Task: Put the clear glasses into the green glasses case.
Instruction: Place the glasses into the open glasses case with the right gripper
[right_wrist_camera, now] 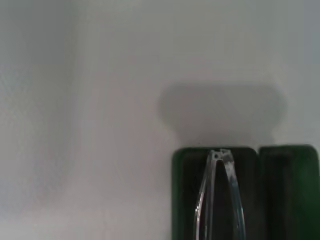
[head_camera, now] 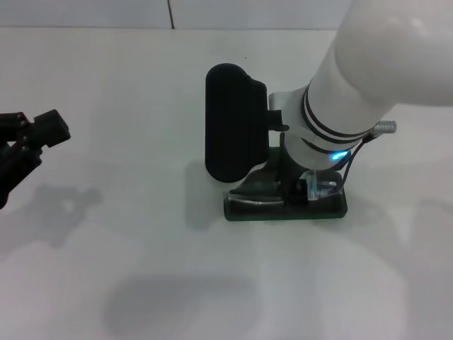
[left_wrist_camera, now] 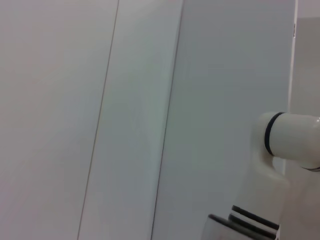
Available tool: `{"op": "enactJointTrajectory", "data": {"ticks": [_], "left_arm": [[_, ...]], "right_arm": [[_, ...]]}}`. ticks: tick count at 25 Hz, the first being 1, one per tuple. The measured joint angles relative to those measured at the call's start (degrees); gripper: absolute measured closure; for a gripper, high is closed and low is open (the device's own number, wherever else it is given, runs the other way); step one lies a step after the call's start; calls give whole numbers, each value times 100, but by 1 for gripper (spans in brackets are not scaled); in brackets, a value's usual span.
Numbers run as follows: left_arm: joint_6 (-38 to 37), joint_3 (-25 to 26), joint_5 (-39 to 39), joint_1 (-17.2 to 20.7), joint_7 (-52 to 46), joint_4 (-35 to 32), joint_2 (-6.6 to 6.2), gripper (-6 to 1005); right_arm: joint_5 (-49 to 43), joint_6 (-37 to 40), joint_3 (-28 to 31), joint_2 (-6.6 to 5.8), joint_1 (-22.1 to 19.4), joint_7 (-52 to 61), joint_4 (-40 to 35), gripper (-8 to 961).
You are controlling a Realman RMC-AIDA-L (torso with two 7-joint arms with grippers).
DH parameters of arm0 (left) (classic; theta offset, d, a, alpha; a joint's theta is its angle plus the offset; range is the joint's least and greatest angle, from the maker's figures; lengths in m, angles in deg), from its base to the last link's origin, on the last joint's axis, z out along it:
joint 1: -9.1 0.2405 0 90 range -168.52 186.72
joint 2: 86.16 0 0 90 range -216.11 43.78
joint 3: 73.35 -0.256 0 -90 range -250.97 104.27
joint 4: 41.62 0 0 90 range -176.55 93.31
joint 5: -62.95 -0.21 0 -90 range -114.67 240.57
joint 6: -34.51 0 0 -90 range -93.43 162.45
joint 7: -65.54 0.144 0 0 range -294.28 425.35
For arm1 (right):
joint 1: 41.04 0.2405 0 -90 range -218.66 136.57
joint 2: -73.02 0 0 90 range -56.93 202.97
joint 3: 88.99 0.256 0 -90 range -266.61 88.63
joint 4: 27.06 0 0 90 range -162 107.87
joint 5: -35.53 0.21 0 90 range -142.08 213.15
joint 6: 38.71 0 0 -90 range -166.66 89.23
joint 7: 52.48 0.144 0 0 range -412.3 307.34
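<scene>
The green glasses case [head_camera: 244,207] lies open at the middle of the table, my right arm's dark wrist camera showing on the left side. My right arm's wrist [head_camera: 325,131] reaches down over the case's tray and hides the right gripper beneath it. A bit of the clear glasses [head_camera: 320,188] shows under the wrist, over the tray. In the right wrist view the clear glasses [right_wrist_camera: 220,200] are held by my right gripper over one half of the green glasses case [right_wrist_camera: 290,190]. My left gripper [head_camera: 32,131] is nearly closed at the far left, holding nothing.
White table all around the case, with its back edge and a wall seam [head_camera: 172,14] at the far side. The left wrist view shows only pale wall panels and part of the right arm [left_wrist_camera: 287,140].
</scene>
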Motion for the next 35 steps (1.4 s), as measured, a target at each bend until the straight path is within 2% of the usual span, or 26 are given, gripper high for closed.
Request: {"op": "enactJointTrajectory", "data": {"ticks": [14,35], "left_arm": [[7,0,-1,-59,116,0,17,950],[70,-1,8,-21,186,8,52,949]], "right_arm": [[-214,-236,-149,0,-28,235,200,870],[-448,-325,-392,0,-56,323,116,870]]}}
